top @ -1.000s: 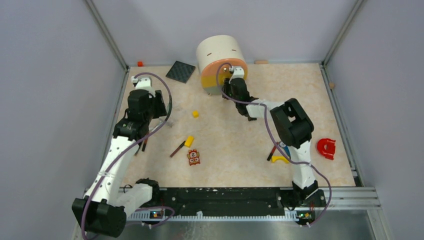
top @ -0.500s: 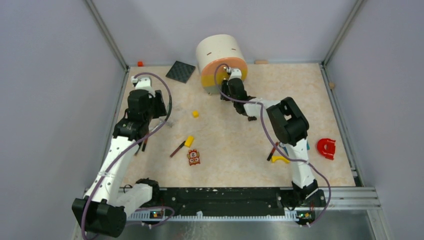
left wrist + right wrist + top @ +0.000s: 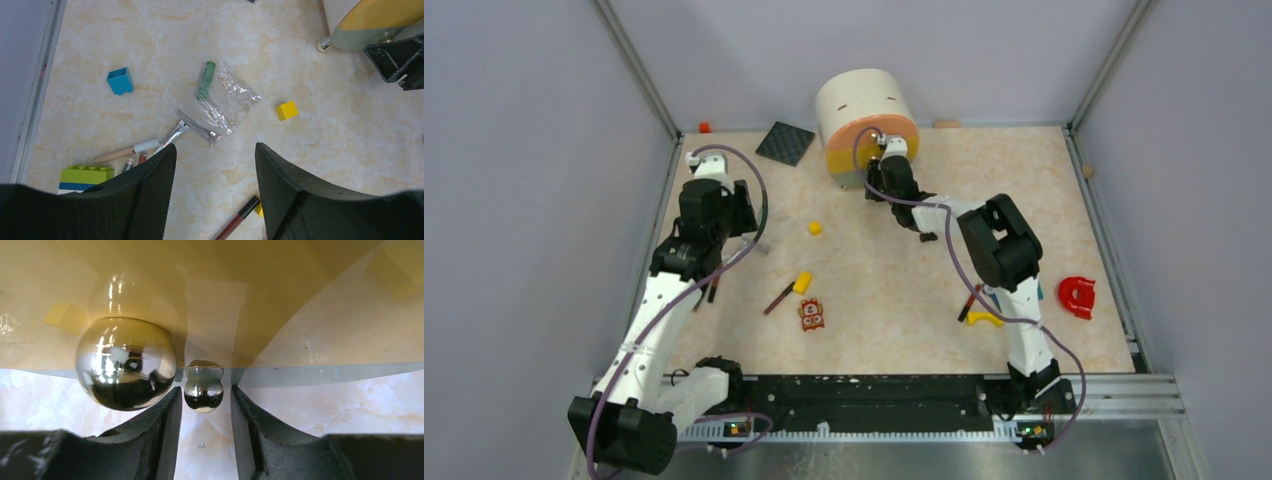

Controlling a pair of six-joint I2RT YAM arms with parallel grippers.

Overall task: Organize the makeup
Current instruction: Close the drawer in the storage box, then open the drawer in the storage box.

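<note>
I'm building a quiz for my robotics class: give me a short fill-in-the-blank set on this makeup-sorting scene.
The left gripper is ____ and holds nothing. The small cube lying right of the clear bag is ____. The tube at that bag's upper left edge is ____.

Missing words: open; yellow; green.
</note>
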